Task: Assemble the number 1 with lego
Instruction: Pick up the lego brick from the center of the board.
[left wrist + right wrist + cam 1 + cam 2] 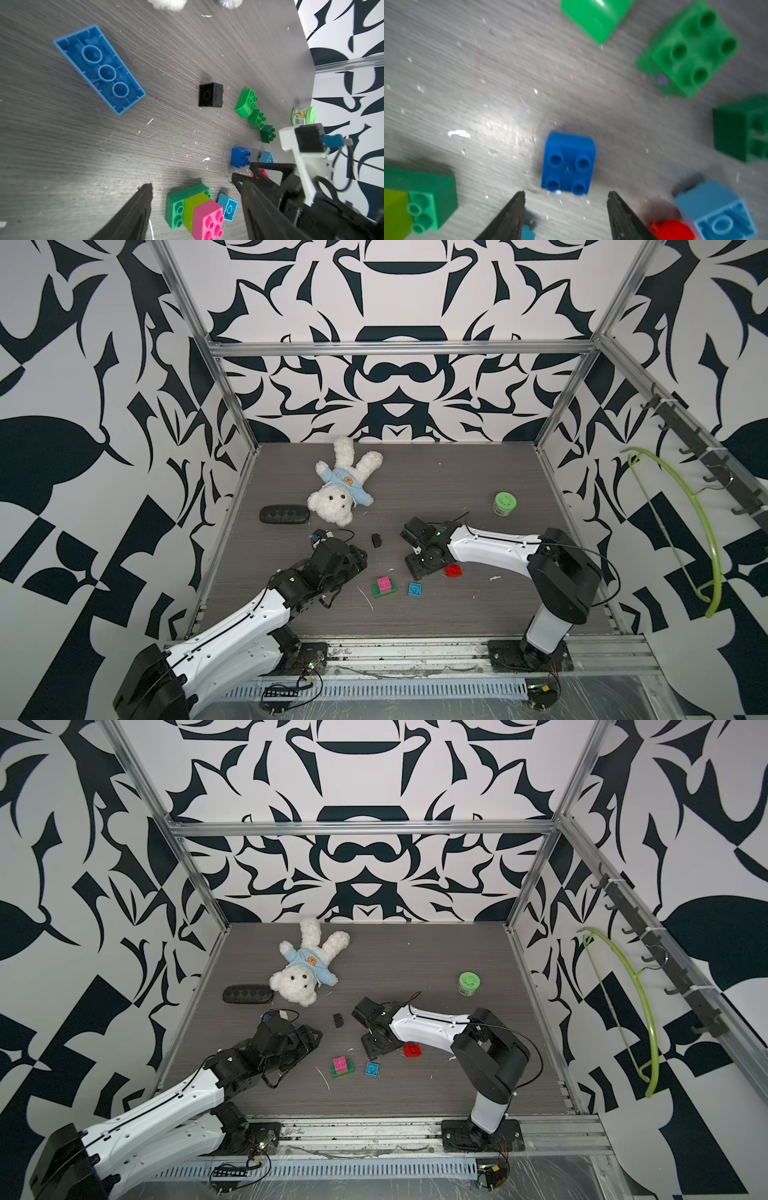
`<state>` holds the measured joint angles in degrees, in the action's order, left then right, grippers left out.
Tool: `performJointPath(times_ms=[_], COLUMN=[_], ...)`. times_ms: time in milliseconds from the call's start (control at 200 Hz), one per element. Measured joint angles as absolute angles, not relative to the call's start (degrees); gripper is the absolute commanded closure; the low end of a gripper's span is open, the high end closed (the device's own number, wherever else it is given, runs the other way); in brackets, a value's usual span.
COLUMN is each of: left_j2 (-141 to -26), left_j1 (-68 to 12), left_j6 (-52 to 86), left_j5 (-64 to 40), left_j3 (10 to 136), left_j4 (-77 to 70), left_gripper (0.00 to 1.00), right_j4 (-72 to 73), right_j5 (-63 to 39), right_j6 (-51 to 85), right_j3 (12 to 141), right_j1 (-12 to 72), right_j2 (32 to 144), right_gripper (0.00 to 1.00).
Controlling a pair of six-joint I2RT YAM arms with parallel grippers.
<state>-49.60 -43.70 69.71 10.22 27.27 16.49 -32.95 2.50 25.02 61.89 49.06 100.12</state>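
The lego lies scattered on the grey table. A green, lime and pink stack [193, 205] sits on the table beyond the fingers of my open left gripper [191, 184]. A long blue brick [99, 69] lies upside down, and a black brick [210, 95] sits beyond it. My right gripper [566, 193] is open and empty, its tips just short of a blue square brick [569, 164]. Around it are three green bricks [689, 49], a red brick [672, 229] and a light blue brick [718, 212]. In both top views the stack [384, 587] sits between the arms.
A white teddy bear [340, 485] and a black case [284, 514] lie at the back left. A green-lidded jar [504, 503] stands at the back right. A green hanger [685, 522] hangs on the right wall. Aluminium frame posts edge the table.
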Motion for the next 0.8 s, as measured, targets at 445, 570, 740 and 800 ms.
performJointPath(times_ms=[445, 570, 740, 800], left_j2=[-48.1, -48.0, -47.8, -47.8], left_j1=[-43.3, -43.2, -43.0, -42.9], left_j6=[70.5, 70.7, 71.0, 71.4], left_j5=[10.7, 10.7, 10.7, 10.7], left_j3=[25.6, 25.5, 25.1, 24.4], left_j4=[16.1, 16.1, 15.7, 15.5], left_gripper=[0.27, 0.27, 0.27, 0.27], right_j4=[-31.5, -31.5, -32.9, -32.8], right_j5=[1.7, 1.7, 1.1, 0.4], right_j6=[23.6, 23.3, 18.2, 14.6], right_j3=[64.7, 64.8, 66.0, 66.9], right_j1=[47.6, 47.6, 47.6, 47.6], right_j2=[104.3, 104.2, 101.5, 99.3], right_gripper=[0.71, 0.81, 0.90, 0.90])
